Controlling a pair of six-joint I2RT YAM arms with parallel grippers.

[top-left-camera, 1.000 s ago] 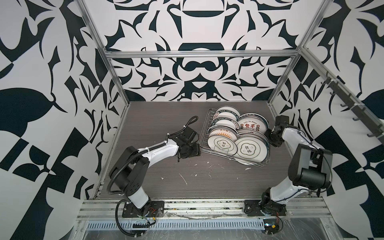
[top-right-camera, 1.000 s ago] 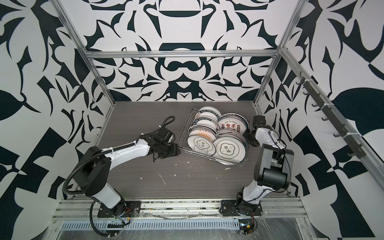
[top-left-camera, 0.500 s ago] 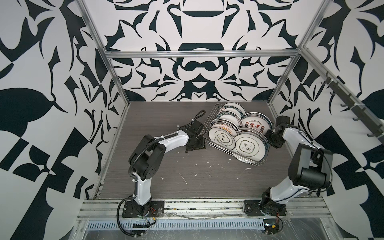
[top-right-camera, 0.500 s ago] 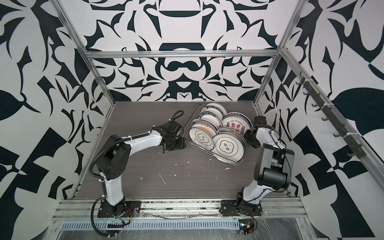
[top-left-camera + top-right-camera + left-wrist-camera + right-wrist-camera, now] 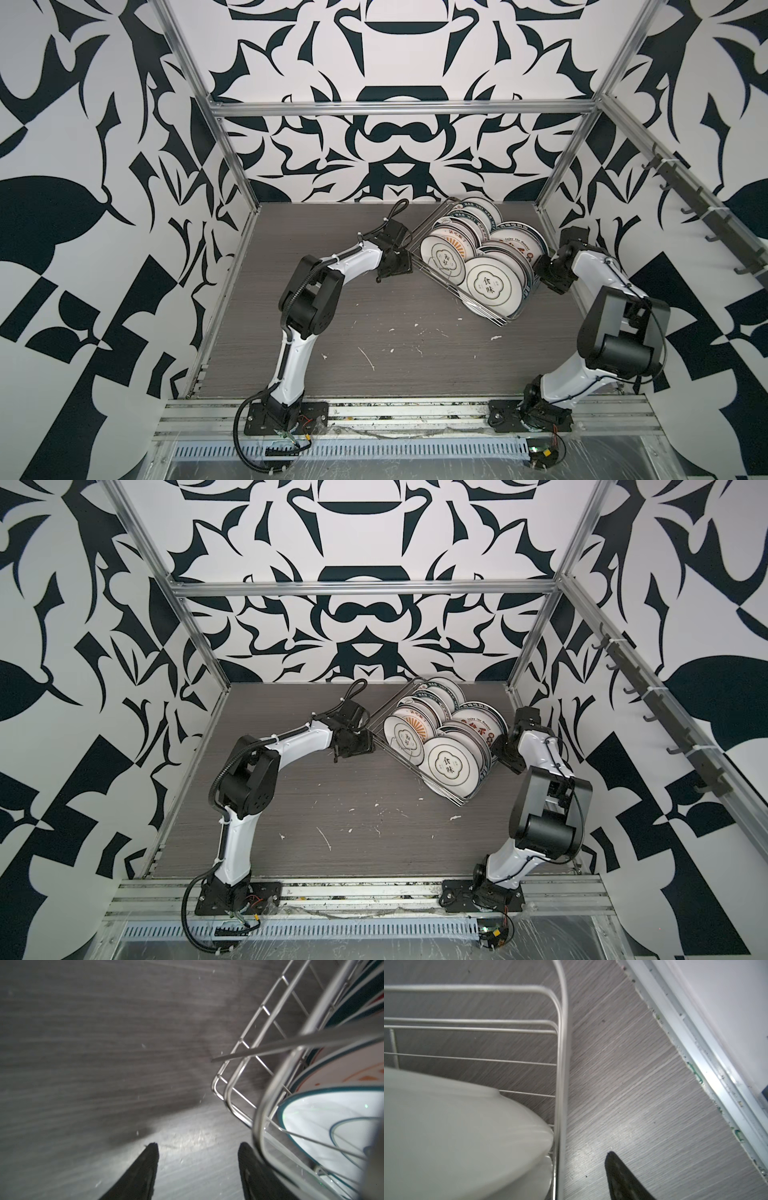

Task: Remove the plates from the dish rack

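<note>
The silver wire dish rack (image 5: 498, 319) (image 5: 457, 802) sits turned askew at the back right of the table, holding several upright white plates (image 5: 492, 286) (image 5: 451, 766) with teal rims. My left gripper (image 5: 397, 270) (image 5: 197, 1147) is open beside the rack's left side, one finger (image 5: 255, 1167) against the rim wire (image 5: 259, 1126) and only bare table between the jaws. My right gripper (image 5: 542, 272) is at the rack's right side. Only one of its fingers (image 5: 620, 1178) shows, apart from the rim wire (image 5: 562, 1084), so it looks open. A plate's white back (image 5: 456, 1126) hides the other.
The right arm works close to the aluminium frame rail (image 5: 695, 1053) at the table's right edge. White crumbs and scratches (image 5: 365, 357) dot the grey table in front of the rack. Patterned walls close in the back and both sides.
The rack has swung round and shifted towards the back right. My left arm has followed it towards the back. The right gripper's jaws have widened.
</note>
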